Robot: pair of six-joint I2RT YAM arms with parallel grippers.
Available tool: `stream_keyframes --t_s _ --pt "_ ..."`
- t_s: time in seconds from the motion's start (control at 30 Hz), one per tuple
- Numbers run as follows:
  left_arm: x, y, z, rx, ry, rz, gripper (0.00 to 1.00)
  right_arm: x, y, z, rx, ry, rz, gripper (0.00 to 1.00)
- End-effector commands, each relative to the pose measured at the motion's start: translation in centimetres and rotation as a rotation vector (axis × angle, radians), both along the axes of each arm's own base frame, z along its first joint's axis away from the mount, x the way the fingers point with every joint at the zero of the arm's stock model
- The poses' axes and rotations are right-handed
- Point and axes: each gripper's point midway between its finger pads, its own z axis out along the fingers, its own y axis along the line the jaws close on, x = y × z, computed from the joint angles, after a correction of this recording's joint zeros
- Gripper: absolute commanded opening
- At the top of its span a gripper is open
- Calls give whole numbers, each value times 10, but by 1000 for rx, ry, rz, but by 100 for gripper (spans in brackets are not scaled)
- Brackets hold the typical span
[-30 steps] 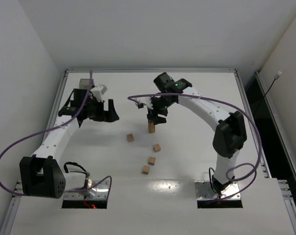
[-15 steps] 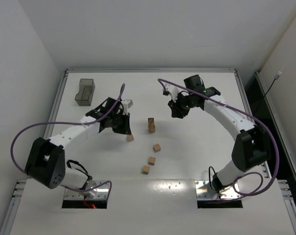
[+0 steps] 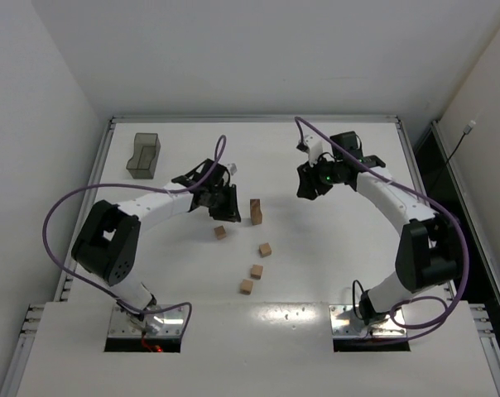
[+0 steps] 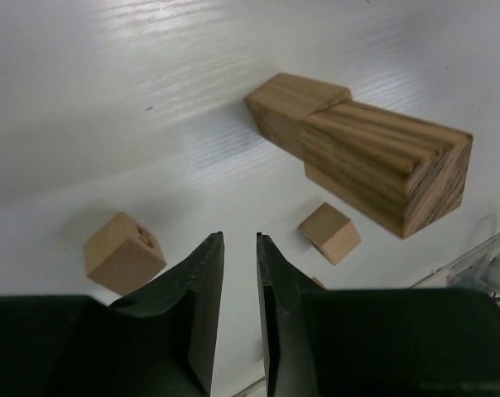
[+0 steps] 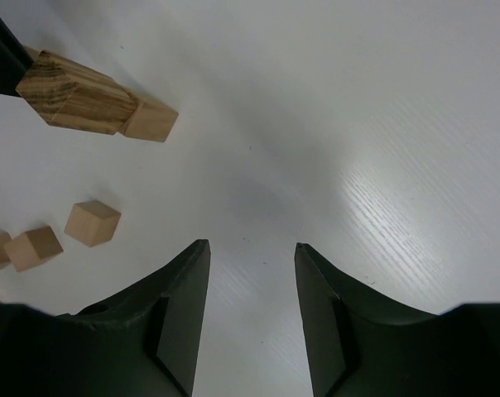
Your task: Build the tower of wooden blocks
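The tower stands upright near the middle of the worktop, one block wide, with its long axis vertical. It rises between my two pincers.

My left pincer hangs just beside the tower on its left and does not touch it. Its fingers are nearly together, with only a thin slit between them and nothing in it. From that wrist the tower lies ahead and to the right of the tips. There it slants from a pale foot toward the lower right, the grained top end nearest the lens.

My right pincer is farther off on the tower's right, a little toward the far edge. Its fingers are clearly apart and grip nothing. From that wrist the tower sits at the upper left, its top end pointing left.

Four loose wood blocks lie on the near side of the tower. One is just below my left pincer and three run toward my bases. A grey tray sits near the far left corner.
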Motion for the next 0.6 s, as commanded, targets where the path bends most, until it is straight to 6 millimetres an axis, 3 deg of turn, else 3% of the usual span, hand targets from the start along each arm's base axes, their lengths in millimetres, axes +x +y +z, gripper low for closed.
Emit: stream_keyframes --t_s 0.0,0.17,0.23,0.37,0.57 --pt "12 -24 14 -48 -26 7 19 7 7 24 82 -59 -32 42" --pt "15 -28 2 -26 -7 4 19 6 5 23 86 -48 -36 42" --pt "18 -29 2 -26 -7 4 23 5 6 24 93 -46 -30 42" --pt "19 -30 -2 -20 2 4 40 6 4 27 100 -44 -32 42" --pt "23 -33 -2 -25 -5 4 44 8 6 27 103 -48 -20 42"
